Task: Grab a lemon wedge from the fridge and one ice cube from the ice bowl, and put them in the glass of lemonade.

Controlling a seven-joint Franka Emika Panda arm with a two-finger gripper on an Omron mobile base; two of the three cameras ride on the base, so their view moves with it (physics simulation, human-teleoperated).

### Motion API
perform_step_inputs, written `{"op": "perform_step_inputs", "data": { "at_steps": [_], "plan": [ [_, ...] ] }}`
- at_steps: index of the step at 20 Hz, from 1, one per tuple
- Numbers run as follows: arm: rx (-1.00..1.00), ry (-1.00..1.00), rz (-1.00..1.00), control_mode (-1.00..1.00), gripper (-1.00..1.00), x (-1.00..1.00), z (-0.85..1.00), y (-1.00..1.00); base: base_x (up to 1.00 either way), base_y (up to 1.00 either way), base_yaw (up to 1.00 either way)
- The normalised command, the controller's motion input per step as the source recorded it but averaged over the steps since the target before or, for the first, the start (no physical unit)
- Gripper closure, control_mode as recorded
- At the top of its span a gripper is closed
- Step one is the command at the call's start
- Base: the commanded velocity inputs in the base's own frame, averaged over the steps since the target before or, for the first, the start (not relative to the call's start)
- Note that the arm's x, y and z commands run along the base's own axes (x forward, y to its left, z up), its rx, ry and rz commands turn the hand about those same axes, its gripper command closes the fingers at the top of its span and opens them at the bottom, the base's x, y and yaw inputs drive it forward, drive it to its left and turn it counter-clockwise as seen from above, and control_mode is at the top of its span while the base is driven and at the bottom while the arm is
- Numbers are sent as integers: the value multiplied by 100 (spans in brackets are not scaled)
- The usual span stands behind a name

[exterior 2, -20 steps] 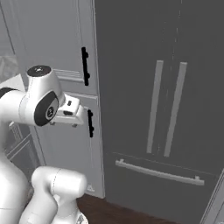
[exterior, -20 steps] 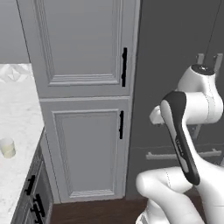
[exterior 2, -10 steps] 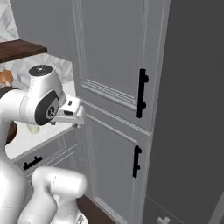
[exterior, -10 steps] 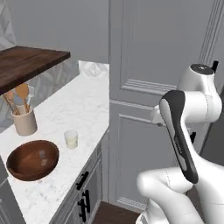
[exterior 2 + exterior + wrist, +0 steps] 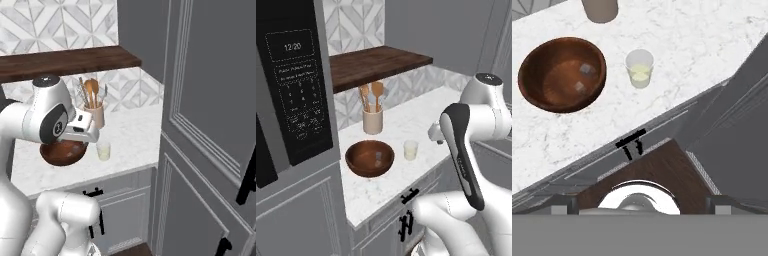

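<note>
The ice bowl (image 5: 363, 168) (image 5: 62, 153) (image 5: 542, 75), dark brown wood, sits on the white marble counter with two pale ice cubes (image 5: 587, 68) (image 5: 378, 159) inside. Just right of it stands the glass of lemonade (image 5: 411, 149) (image 5: 103, 150) (image 5: 639, 68), a short clear tumbler with yellowish liquid. My gripper (image 5: 434, 134) (image 5: 85, 131) (image 5: 640, 202) hangs open and empty in front of the counter edge, above the floor and well short of the glass. Its fingertips (image 5: 562, 202) stand wide apart. The lemon wedge and the fridge are out of view.
A beige utensil crock (image 5: 373, 121) (image 5: 96, 114) with wooden spoons stands behind the bowl, under a dark wood shelf (image 5: 376, 65). A black microwave (image 5: 293, 90) is at the left. A tall grey panelled cabinet (image 5: 210, 125) closes off the right. Black drawer handles (image 5: 631, 140) sit under the counter edge.
The whole picture has swung from the fridge and tall cabinets to the counter, so the camera moved with the base. The gripper has stayed open.
</note>
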Motion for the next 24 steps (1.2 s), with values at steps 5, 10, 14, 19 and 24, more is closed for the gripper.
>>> {"op": "perform_step_inputs", "data": {
  "at_steps": [5,10,14,19,24],
  "plan": [
    [0,0,0,100,-100,0,0,0,46,36,75],
    [0,0,0,100,-100,0,0,0,13,10,20],
    [0,0,0,100,-100,0,0,0,73,1,1],
    [0,0,0,100,-100,0,0,0,91,0,6],
    [0,11,2,-100,-100,39,-38,0,18,0,1]
  ]
}}
